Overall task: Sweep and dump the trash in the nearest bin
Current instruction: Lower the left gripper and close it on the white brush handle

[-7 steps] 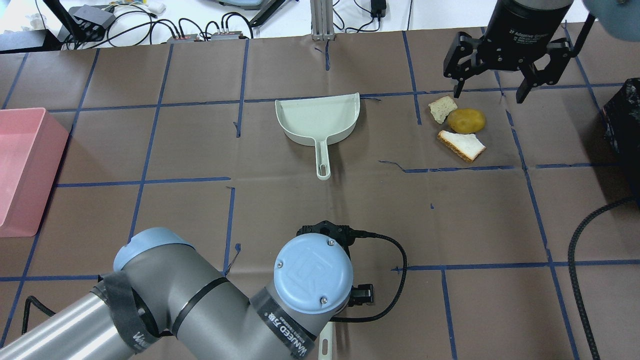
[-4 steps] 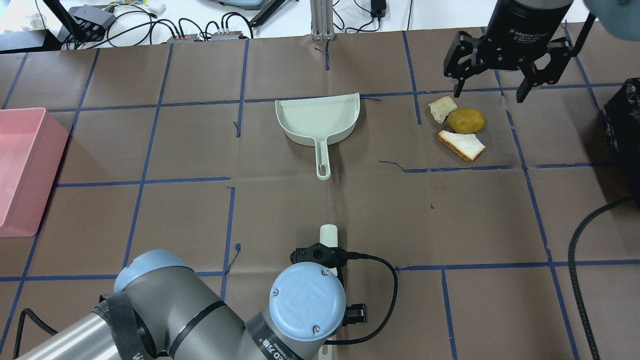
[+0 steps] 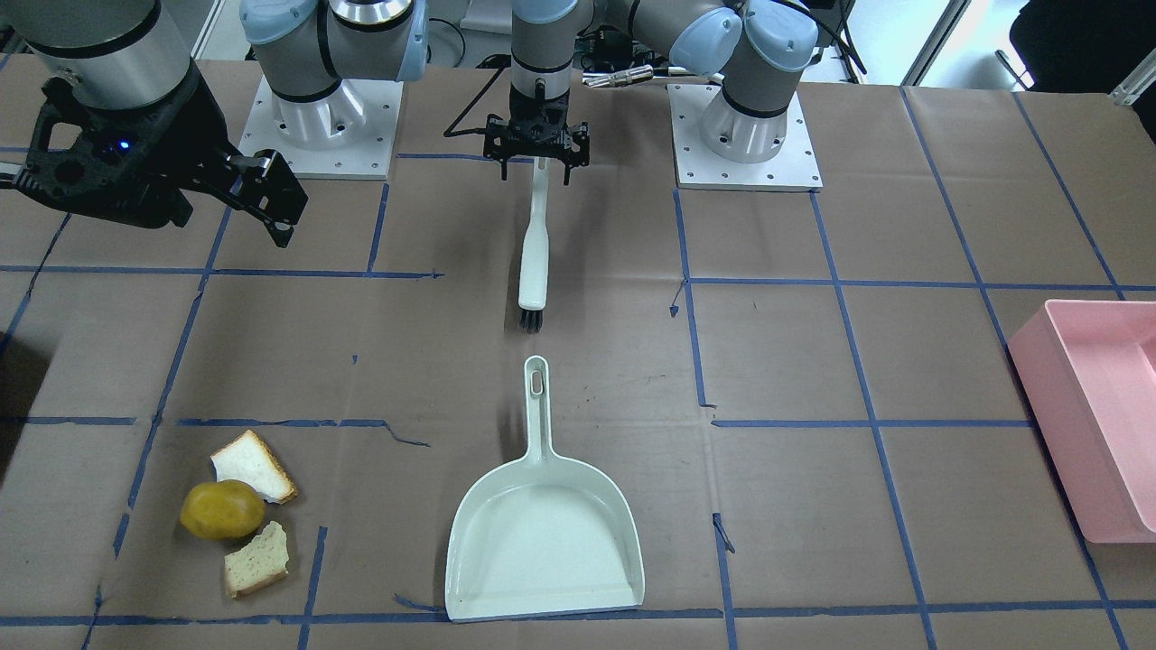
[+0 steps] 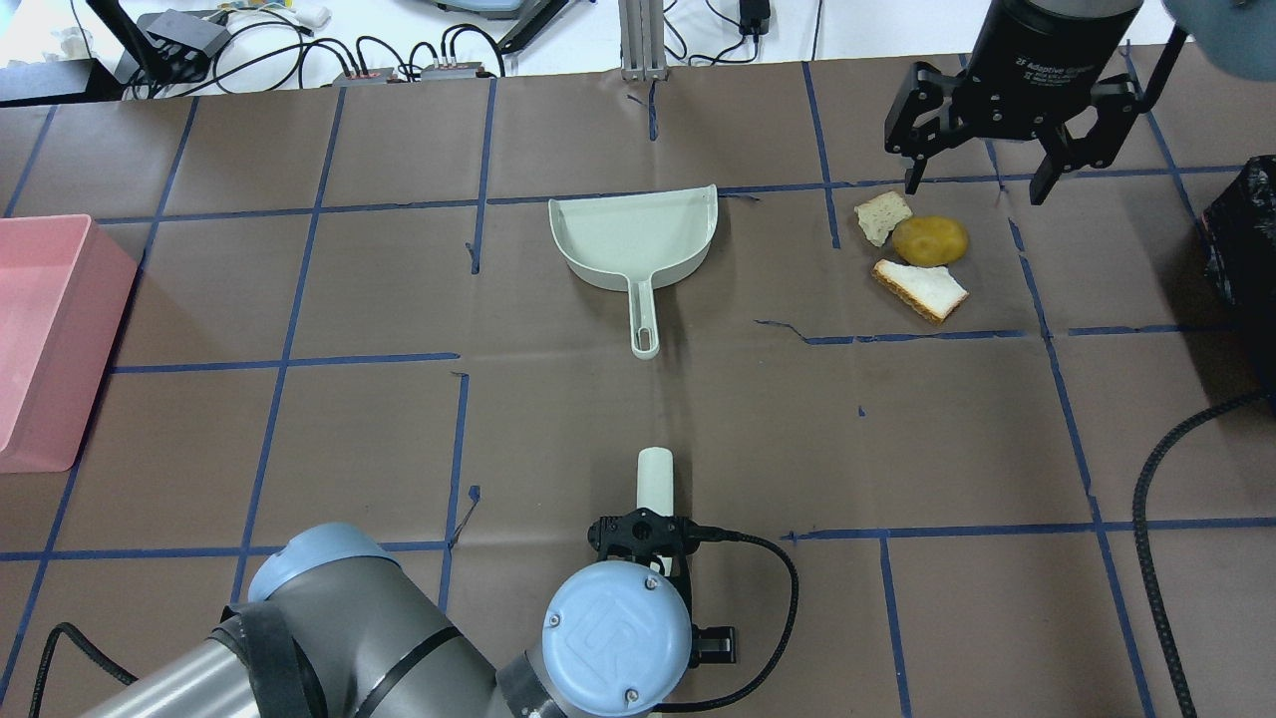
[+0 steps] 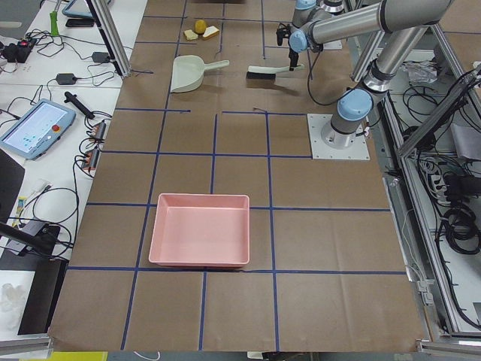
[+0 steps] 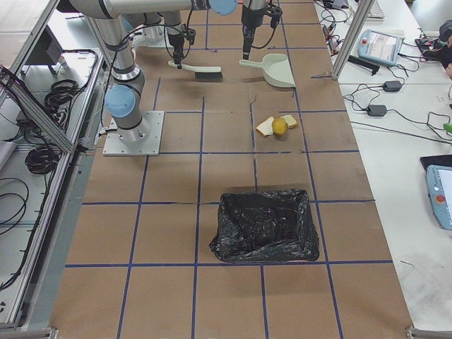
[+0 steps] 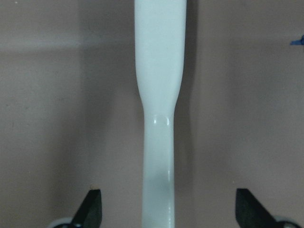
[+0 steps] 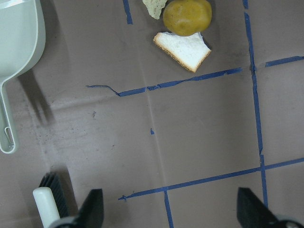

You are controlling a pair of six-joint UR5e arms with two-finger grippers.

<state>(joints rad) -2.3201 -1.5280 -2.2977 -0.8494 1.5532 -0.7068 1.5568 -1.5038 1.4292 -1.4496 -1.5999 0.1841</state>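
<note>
Over the last second my left tool [image 7: 171,209] has drawn back along the brush [image 3: 535,244] toward the end of its handle, so the brush's head now shows ahead of my wrist. The tool's fingers are spread wide on either side of the handle and are not touching it. I judge I'm lining up to pinch the handle, and sweeping hasn't begun. My right tool [image 4: 975,189], also spread, has stayed hovering by the bread pieces [image 4: 922,287] and yellow fruit [image 4: 929,240]. These lie bunched on the desk [image 4: 299,449], to my right of the dustpan [image 4: 633,239] and toward the black bin [image 6: 265,226].
</note>
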